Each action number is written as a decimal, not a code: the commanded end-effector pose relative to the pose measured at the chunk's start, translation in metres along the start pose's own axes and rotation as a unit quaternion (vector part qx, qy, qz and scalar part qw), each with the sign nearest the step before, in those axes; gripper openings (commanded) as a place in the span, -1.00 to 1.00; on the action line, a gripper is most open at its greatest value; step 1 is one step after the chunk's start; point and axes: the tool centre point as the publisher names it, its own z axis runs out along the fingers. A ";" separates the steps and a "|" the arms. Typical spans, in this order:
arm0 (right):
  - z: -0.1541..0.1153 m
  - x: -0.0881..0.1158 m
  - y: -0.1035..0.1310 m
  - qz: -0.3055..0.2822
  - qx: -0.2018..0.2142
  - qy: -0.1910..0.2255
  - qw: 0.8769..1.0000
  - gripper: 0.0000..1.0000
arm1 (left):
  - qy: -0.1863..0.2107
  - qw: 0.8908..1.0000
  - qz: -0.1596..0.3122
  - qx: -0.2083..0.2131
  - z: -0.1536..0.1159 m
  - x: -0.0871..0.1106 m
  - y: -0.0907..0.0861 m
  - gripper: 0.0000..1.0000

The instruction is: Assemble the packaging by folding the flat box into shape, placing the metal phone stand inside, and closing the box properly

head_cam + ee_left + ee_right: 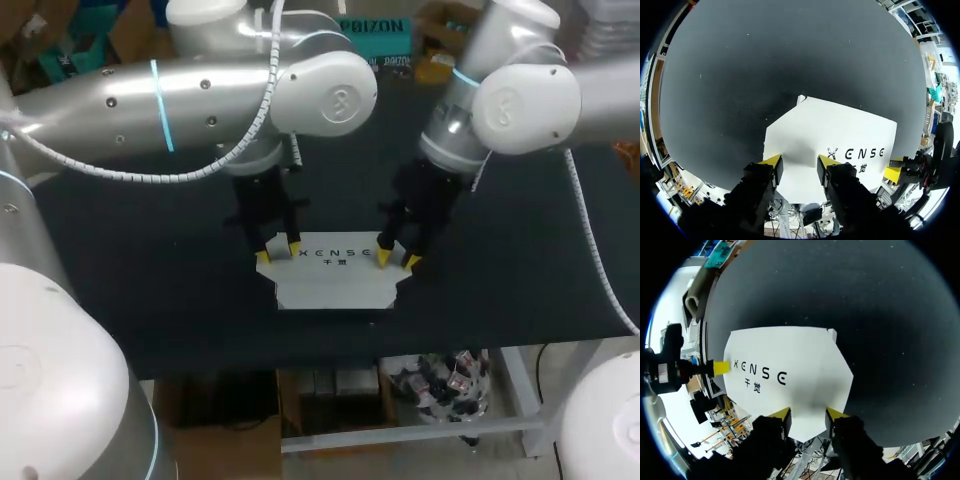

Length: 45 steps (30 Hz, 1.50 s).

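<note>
left arm (150, 100): comes in from the upper left of the head view and bends down over the middle of the counter.
left gripper (279, 252): released, its two yellow tips standing apart at the upper left corner of the box. In the left wrist view the left gripper (800, 162) has the white sheet showing in the gap between its fingers and spreading out ahead of it. Whether the tips press on the cardboard cannot be told.
box (335, 280): white, unfolded and lying flat on the counter in the lower middle of the head view, near the front edge. It has dark lettering on its top face and notched flaps at its corners. It also shows flat in the left wrist view (840, 130) and the right wrist view (790, 360).
right gripper (397, 260): released, its tips apart at the right edge of the box, level with the lettering. In the right wrist view the right gripper (808, 414) has the near edge of the box between its fingers, and one yellow tip of the other gripper touches the far side of the sheet.
right arm (520, 100): comes in from the upper right of the head view and slants down toward the box.
counter (150, 290): black, carrying the box.
</note>
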 end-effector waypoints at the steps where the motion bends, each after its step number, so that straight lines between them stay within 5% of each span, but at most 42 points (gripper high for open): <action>1: 0.000 0.002 0.001 0.000 0.000 -0.001 1.000 -0.08 | 0.002 1.000 0.001 0.020 -0.001 -0.002 0.007 -0.02; 29: 0.002 -0.001 0.000 0.011 -0.045 0.037 0.998 -0.05 | 0.025 0.999 0.021 0.034 0.020 -0.010 0.006 0.09; 45: 0.012 -0.005 0.000 0.068 -0.074 0.044 0.994 -0.05 | 0.027 0.998 0.020 0.051 0.023 -0.004 0.012 0.25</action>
